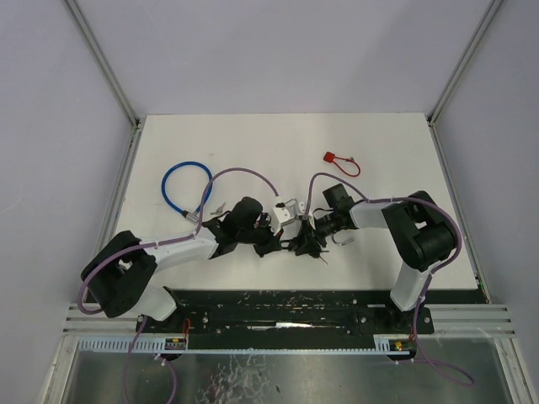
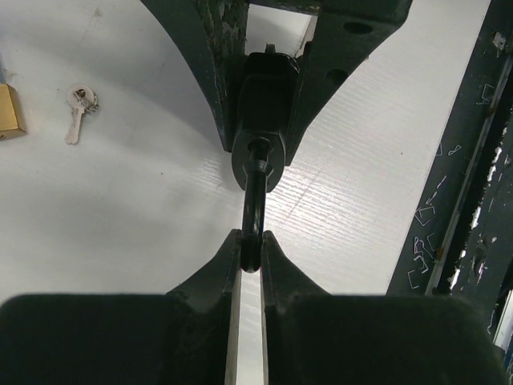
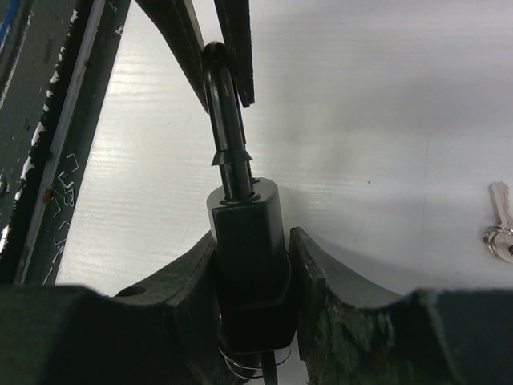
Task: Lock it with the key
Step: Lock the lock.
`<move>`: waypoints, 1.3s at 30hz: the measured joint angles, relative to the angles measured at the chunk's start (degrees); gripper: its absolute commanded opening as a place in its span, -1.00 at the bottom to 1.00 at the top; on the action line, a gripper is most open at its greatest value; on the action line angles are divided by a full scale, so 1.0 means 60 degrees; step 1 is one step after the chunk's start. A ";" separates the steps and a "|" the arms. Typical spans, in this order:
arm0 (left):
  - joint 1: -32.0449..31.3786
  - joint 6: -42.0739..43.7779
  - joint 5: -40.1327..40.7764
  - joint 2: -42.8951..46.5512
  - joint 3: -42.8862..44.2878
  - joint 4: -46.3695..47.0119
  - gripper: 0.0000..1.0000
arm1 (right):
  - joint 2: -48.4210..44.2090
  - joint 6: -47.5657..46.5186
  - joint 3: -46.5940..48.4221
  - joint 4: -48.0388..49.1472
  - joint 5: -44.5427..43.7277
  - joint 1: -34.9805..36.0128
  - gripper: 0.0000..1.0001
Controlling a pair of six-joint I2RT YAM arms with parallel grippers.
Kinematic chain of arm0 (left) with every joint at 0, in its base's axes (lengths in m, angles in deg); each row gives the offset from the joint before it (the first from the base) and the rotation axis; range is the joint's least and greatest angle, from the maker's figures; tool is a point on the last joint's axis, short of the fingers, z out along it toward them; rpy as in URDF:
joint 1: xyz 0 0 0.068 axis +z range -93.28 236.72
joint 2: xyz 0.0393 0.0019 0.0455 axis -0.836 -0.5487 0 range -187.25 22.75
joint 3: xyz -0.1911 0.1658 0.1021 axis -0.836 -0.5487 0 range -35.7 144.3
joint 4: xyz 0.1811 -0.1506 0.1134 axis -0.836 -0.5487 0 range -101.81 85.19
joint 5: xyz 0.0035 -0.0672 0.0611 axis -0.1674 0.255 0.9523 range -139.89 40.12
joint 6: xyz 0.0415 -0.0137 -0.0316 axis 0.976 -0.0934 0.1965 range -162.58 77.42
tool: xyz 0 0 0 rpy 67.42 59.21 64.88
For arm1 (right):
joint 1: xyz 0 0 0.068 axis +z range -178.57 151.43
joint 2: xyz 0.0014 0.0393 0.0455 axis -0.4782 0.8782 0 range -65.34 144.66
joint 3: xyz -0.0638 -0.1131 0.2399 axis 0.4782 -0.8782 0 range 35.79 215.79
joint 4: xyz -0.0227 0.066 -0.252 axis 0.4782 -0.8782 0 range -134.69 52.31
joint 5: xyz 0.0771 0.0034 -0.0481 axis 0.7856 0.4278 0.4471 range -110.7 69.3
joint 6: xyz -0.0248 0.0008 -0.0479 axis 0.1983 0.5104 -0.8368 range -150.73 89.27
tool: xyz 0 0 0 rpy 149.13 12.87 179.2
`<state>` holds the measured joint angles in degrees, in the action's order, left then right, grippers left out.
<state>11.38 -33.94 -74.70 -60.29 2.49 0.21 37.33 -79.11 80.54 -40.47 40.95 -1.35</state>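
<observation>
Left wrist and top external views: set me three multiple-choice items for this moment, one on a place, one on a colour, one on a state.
1. In the left wrist view, the silver key lies
A. on the white table
B. between the left gripper's fingers
C. on the dark rail

2. The cable loop on the table is
A. green
B. yellow
C. blue

3. The left gripper is
A. open above the table
B. shut on the shackle of the black padlock
C. shut on the silver key

Answers:
1 A: the silver key lies loose on the white table, away from the fingers.
2 C: the cable loop shows blue in the top view.
3 B: the left gripper pinches the shackle of the black padlock.
</observation>
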 measured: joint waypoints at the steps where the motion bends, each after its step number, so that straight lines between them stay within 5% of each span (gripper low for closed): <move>1: 0.0000 0.0033 0.0015 0.0026 0.0022 -0.0095 -0.99 | 0.0058 0.0007 0.0004 0.0080 0.0076 0.0004 -1.00; 39: 0.0448 -0.0528 -0.0579 -0.1093 0.0106 0.0725 -0.99 | 0.0579 0.0415 0.0528 -0.0149 0.0386 0.0029 -1.00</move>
<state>14.07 -37.11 -78.18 -66.85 3.13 4.56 40.81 -76.62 83.71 -41.37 43.27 -1.17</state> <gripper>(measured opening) 0.059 0.413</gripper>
